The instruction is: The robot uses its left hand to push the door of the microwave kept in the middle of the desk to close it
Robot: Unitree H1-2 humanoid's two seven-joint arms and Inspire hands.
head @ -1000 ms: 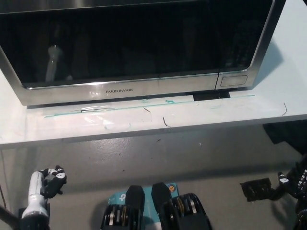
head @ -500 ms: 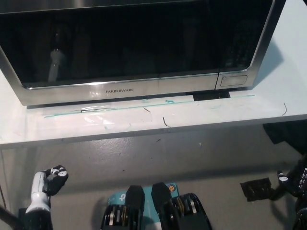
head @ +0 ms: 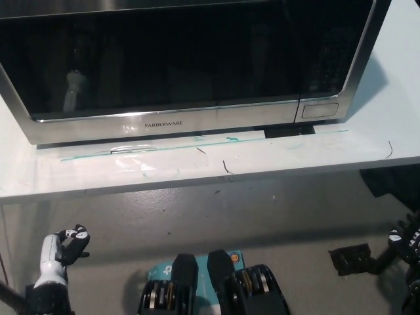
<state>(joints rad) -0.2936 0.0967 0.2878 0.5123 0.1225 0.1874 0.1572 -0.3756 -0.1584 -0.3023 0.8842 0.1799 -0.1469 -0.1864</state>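
A steel Farberware microwave (head: 184, 65) fills the upper part of the head view, standing on the white desk (head: 210, 167). Its dark glass door (head: 164, 56) lies flush with the front, shut. My white left hand (head: 62, 252) hangs low at the bottom left, below the desk edge and well away from the microwave, holding nothing, with its fingers curled. My black right hand (head: 405, 244) rests at the bottom right edge, only partly in view.
Green tape lines (head: 197, 146) mark the desk in front of the microwave. Below the desk edge is grey floor (head: 230, 216). A small dark object (head: 351, 258) lies on the floor at the lower right.
My left hand has sunk slightly and drifted a little toward the bottom left. My right hand has shifted slightly right and up. The microwave door has not moved.
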